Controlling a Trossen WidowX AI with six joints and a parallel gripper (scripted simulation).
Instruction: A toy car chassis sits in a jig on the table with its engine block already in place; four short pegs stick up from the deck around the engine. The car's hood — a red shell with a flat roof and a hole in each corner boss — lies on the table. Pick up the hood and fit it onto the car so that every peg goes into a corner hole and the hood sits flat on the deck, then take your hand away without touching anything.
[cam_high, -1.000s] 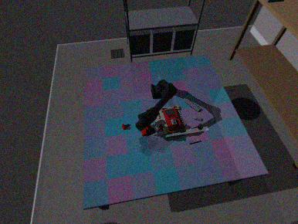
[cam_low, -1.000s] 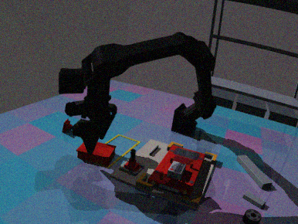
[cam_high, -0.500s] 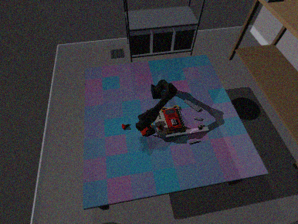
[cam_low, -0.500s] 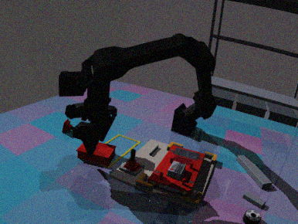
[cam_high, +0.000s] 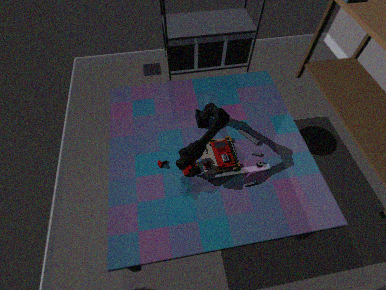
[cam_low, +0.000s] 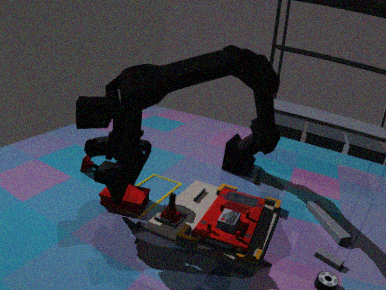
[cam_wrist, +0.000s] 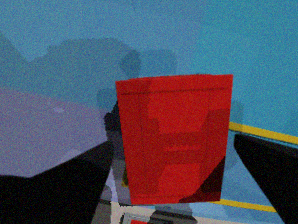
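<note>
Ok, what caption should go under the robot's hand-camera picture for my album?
Open gripper straddling the red hood on the table, fingers not closed on it.

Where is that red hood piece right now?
The red hood lies on the table at the left of the exterior view, beside the yellow-outlined square. The open gripper straddles it.

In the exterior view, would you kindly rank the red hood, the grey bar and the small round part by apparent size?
1. Red hood
2. Grey bar, though it lies farther back, so this is unsure
3. Small round part
</note>
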